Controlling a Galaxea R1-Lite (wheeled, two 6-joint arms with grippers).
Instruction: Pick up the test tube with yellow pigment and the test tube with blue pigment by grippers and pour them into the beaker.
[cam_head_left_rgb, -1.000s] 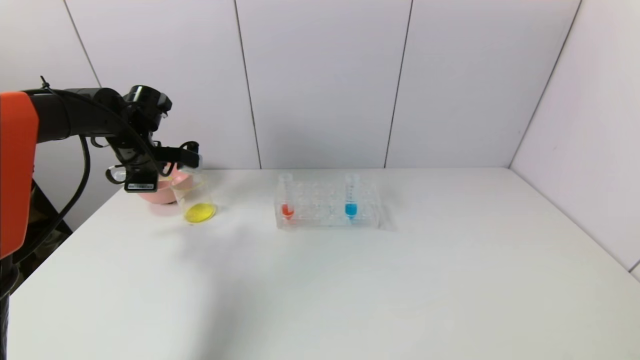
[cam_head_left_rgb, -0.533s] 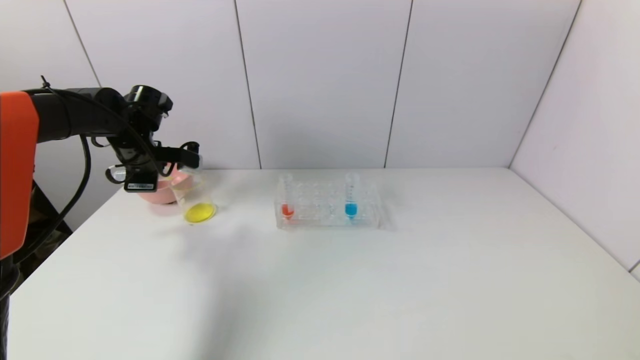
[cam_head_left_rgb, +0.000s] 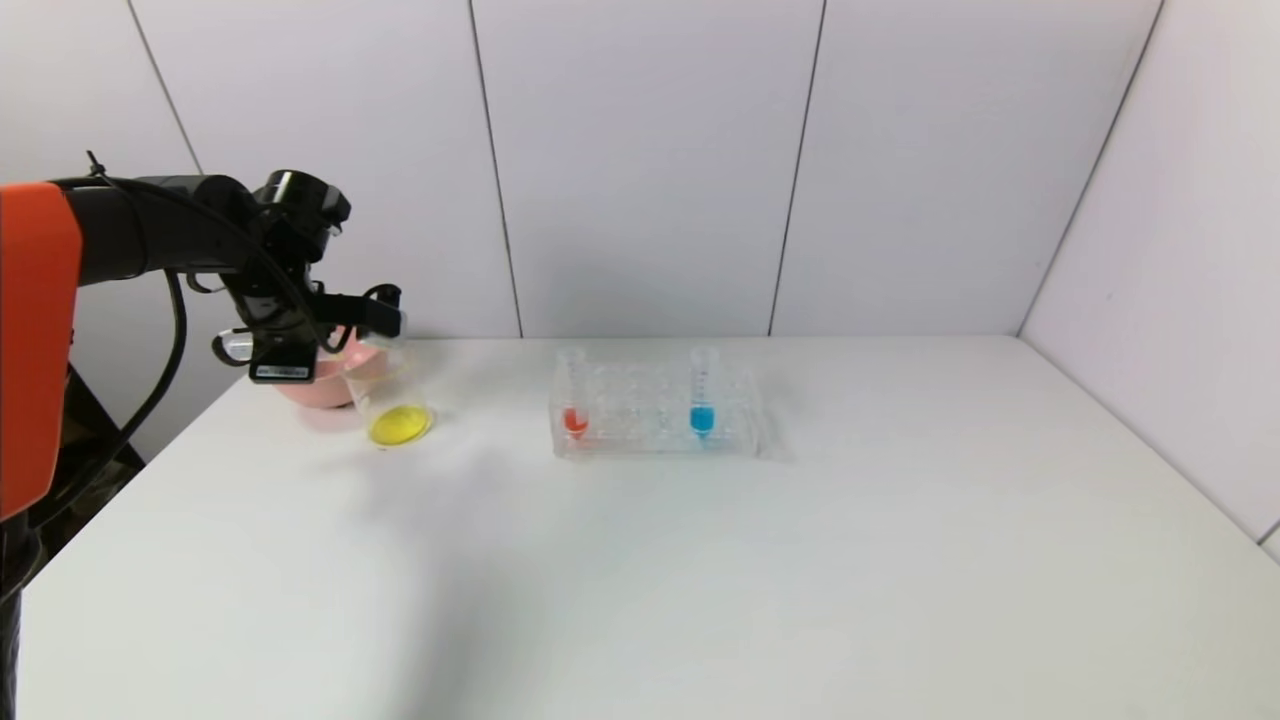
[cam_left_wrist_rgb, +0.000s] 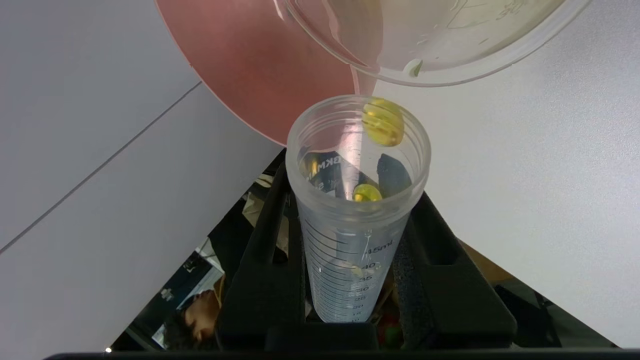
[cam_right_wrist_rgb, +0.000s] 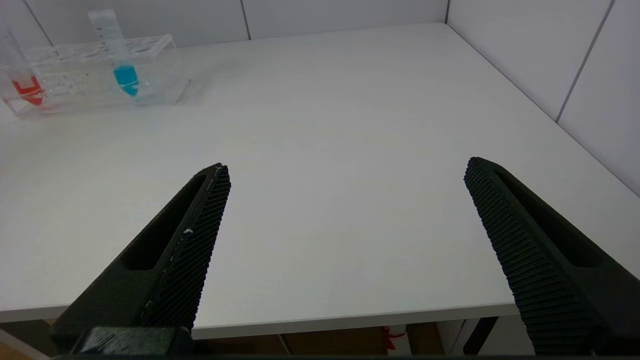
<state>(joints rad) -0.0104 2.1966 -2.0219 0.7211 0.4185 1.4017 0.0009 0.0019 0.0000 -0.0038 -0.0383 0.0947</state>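
left claw (cam_left_wrist_rgb: 350, 280): clamped on the yellow test tube (cam_left_wrist_rgb: 357, 210), tipped over the beaker (cam_head_left_rgb: 392, 395) at left of frame, draining last drops
right claw (cam_right_wrist_rgb: 345, 240): wide open, idle above the counter (cam_head_left_rgb: 700, 560)
blue test tube (cam_head_left_rgb: 703, 390): racked, awaiting pickup

Plain white corner setup, nothing fancy

White counter (cam_head_left_rgb: 700, 560) pushed into a corner, with pale panelled walls (cam_head_left_rgb: 650, 160) behind and on the right, thin dark seams running between the panels, and soft even light with only faint shadows.
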